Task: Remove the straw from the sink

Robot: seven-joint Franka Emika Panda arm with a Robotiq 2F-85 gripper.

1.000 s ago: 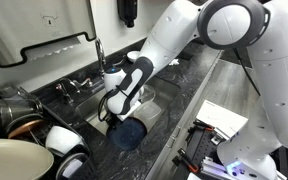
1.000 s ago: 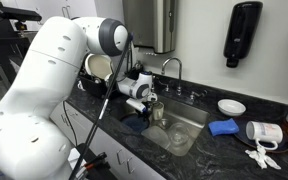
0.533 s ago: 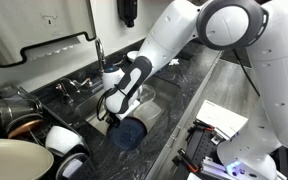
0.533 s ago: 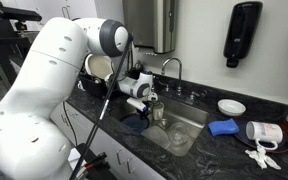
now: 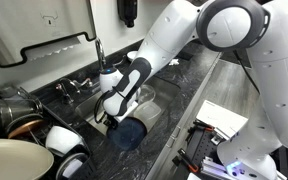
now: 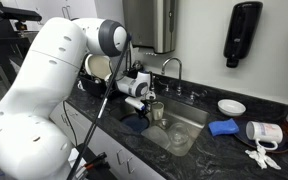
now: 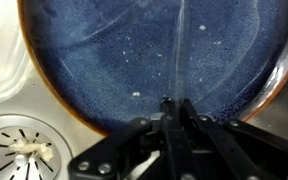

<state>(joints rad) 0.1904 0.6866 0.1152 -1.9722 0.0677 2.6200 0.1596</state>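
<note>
In the wrist view a clear straw [image 7: 179, 50] runs from the top of the frame down across a dark blue plate [image 7: 104, 60] into my gripper [image 7: 174, 106]. The two fingers are closed together on the straw's lower end. In both exterior views the gripper [image 5: 108, 112] [image 6: 144, 103] is down in the sink [image 5: 134, 105] [image 6: 189, 125], just above the blue plate [image 5: 127, 133] [image 6: 134, 123]. The straw is too thin to make out in those views.
The sink drain strainer [image 7: 24, 150] lies left of the gripper. A faucet [image 5: 97, 50] [image 6: 170, 66] stands behind the basin. Pans and bowls [image 5: 24, 125] are stacked on the counter. A white dish [image 6: 231, 106], blue cloth [image 6: 224, 127] and white cup [image 6: 264, 131] sit on the counter.
The gripper has moved slightly sideways in the sink, holding the straw.
</note>
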